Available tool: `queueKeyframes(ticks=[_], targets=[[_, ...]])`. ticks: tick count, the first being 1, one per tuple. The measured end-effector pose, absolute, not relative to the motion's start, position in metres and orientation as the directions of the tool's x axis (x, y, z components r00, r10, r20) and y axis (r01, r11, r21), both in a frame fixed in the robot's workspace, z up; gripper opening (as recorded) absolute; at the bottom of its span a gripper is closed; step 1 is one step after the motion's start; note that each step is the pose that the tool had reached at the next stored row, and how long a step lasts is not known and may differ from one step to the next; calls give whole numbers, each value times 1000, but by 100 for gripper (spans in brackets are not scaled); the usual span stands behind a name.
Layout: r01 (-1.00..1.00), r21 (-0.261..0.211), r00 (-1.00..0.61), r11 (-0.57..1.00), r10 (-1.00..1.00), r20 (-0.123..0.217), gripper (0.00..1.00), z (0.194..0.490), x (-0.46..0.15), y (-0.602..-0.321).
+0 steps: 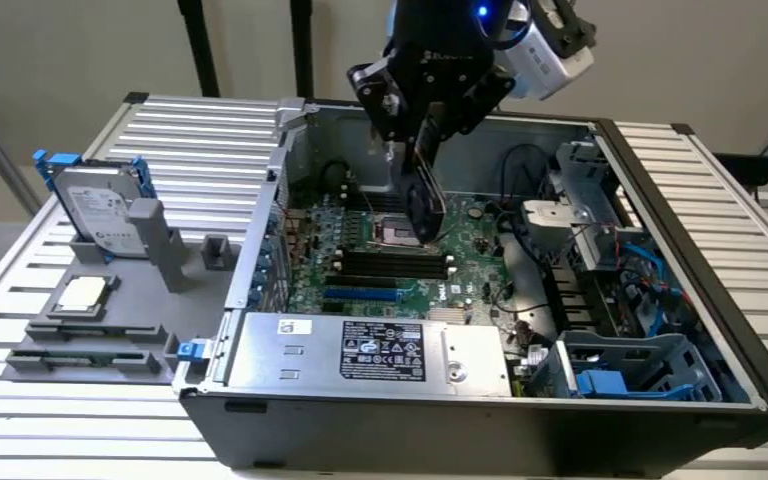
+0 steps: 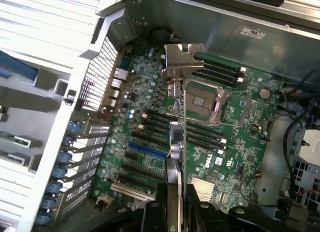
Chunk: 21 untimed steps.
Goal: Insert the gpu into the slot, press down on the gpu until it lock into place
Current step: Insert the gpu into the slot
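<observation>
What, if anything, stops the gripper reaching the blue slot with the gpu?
Likely yes, it can reach. The gripper holds the gpu edge-on above the motherboard, not yet over the slot. The slot lies bare: no card in it, no cable across it, and the case is open above.

Exterior view: set high and back, looking down into an open black metal computer case (image 1: 491,440) filling centre frame. Wrist view: close above, facing down past the black gripper (image 2: 173,207). Both share the green motherboard (image 1: 475,250).
</observation>
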<state>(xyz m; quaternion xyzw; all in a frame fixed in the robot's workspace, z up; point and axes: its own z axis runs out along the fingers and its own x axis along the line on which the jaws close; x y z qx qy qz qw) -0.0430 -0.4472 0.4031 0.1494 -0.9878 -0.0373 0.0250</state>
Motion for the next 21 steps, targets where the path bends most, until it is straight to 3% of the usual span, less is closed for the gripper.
queueKeyframes(ticks=[21], targets=[[-628, 74, -775, 774, -631, 27, 26, 395, -43, -447]])
